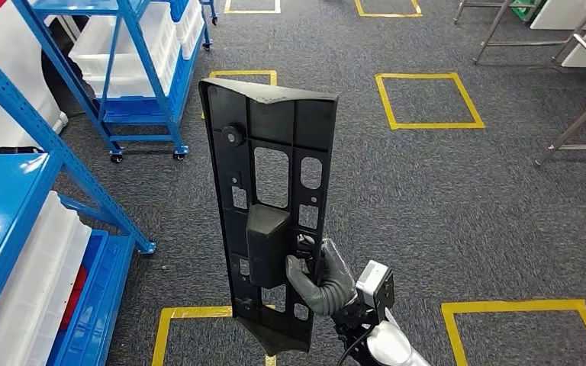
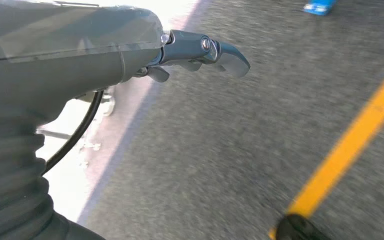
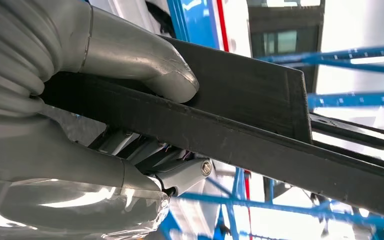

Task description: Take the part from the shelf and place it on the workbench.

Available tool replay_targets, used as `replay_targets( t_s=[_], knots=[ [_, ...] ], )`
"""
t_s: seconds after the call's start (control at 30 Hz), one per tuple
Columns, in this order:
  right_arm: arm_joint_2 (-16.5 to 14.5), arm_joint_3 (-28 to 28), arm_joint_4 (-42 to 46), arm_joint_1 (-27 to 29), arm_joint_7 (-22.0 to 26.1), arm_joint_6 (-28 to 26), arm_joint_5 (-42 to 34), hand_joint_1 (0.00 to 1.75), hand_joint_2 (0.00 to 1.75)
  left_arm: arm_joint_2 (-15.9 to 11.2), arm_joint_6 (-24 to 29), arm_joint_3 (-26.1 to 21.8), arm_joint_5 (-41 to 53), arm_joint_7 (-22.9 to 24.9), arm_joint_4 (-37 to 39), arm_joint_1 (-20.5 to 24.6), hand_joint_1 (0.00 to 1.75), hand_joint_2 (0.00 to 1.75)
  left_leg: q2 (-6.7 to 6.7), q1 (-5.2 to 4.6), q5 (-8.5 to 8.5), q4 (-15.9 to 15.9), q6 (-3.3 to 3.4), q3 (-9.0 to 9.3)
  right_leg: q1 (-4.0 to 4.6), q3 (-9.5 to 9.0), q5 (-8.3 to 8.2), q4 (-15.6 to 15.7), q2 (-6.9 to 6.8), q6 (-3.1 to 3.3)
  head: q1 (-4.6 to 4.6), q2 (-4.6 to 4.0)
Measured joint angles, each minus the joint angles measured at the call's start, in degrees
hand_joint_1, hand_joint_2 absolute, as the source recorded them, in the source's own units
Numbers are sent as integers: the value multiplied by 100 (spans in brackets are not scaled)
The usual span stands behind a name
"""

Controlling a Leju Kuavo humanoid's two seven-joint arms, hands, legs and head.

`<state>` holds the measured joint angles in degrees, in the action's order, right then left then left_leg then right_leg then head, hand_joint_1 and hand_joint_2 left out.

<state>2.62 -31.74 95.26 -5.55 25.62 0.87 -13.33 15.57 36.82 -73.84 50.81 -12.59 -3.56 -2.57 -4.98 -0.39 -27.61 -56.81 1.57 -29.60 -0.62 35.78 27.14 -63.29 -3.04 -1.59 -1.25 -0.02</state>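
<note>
Above the grey carpet floor (image 1: 465, 198), mid-view from the head camera, the right robot hand (image 1: 317, 278) grips a tall black plastic part (image 1: 271, 191) and holds it upright, clear of any surface. Part is a long flat panel with ribs, several cut-out windows and a raised block near its lower half; its narrow end points down. Thumb and fingers clasp the panel low on its right edge, beside the raised block. Right wrist view: thick grey thumb (image 3: 145, 65) pressed on one face of the part's black edge (image 3: 260, 135), grey fingers on the other face. Left robot hand (image 2: 200, 52) hangs over the carpet, fingers loosely extended, holding nothing; picture is motion-blurred. Yellow tape squares (image 1: 427, 99) mark the floor. Blue shelf (image 1: 15, 221) stands at the left edge of the head view with white bins on it; a second blue wheeled rack (image 1: 133, 69) stands further back. Metal legs (image 1: 580, 114) at far right.
</note>
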Motion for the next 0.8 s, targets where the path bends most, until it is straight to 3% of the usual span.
replay_targets(
  t_s=[0.07,0.17,0.23,0.3,0.33,0.37,0.4,0.47,0.53,0.6,0.67,0.73,0.8],
  knots=[
    [37,46,119,55,21,-86,-16,175,175,-61,-212,14,-161,-319,13,-42,0,175,-103,-30,-36,-16,-58,26,55,-232,-80,439,-185,93,-2,0],
    [91,233,341,208,3,-211,-2,175,175,-196,-606,14,-457,-874,43,-114,0,175,-219,-29,-93,-30,-146,64,70,-225,-84,484,-13,206,-2,0],
    [114,382,479,284,-28,-303,32,175,175,-321,-836,14,-627,-1203,67,-146,0,175,22,3,-306,-299,-210,-25,37,-239,-120,530,133,284,-5,0],
    [128,514,576,330,-38,-390,85,175,175,-439,-1007,14,-763,-1431,90,-155,0,175,359,38,-696,-1017,-254,-340,30,-232,-145,543,290,336,-9,0],
    [135,573,608,363,-36,-426,113,175,175,-490,-1072,14,-812,-1489,95,-151,0,175,428,49,-849,-1407,-268,-524,35,-225,-150,539,373,344,-9,0],
    [145,628,640,404,-34,-463,144,175,175,-535,-1123,14,-848,-1522,97,-144,0,175,454,55,-897,-1655,-277,-647,39,-222,-152,532,461,347,-9,0],
    [155,680,670,449,-33,-495,179,175,175,-575,-1168,14,-870,-1547,102,-136,0,175,464,62,-830,-1695,-280,-678,41,-221,-153,521,551,346,-9,0],
    [167,755,739,530,-29,-560,267,175,175,-641,-1253,14,-898,-1592,113,-115,0,175,548,84,-415,-1126,-274,-439,35,-223,-146,487,735,333,-9,0],
    [168,830,838,617,-25,-624,385,175,175,-704,-1332,20,-909,-1669,127,-97,0,175,830,111,-121,-401,-251,-130,36,-199,-142,442,900,286,-8,0],
    [169,921,945,729,-24,-669,494,175,175,-773,-1347,37,-911,-1775,137,-76,0,175,988,108,-94,-133,-217,-22,22,-144,-167,427,1036,207,-7,0],
    [172,1015,1044,858,-26,-696,571,175,175,-827,-1323,66,-910,-1861,140,-41,0,175,876,107,-62,-88,-155,-11,1,-101,-203,439,1130,129,-7,0],
    [180,1097,1119,941,-25,-717,629,175,175,-870,-1302,99,-922,-1956,141,-15,0,175,718,117,-7,-22,-72,2,18,-6,-85,275,872,84,-4,0],
    [187,1181,1184,1003,-22,-738,741,175,175,-922,-1313,137,-942,-2209,139,-43,0,175,525,98,16,12,-18,2,23,279,266,-324,480,56,-1,0]
  ],
)
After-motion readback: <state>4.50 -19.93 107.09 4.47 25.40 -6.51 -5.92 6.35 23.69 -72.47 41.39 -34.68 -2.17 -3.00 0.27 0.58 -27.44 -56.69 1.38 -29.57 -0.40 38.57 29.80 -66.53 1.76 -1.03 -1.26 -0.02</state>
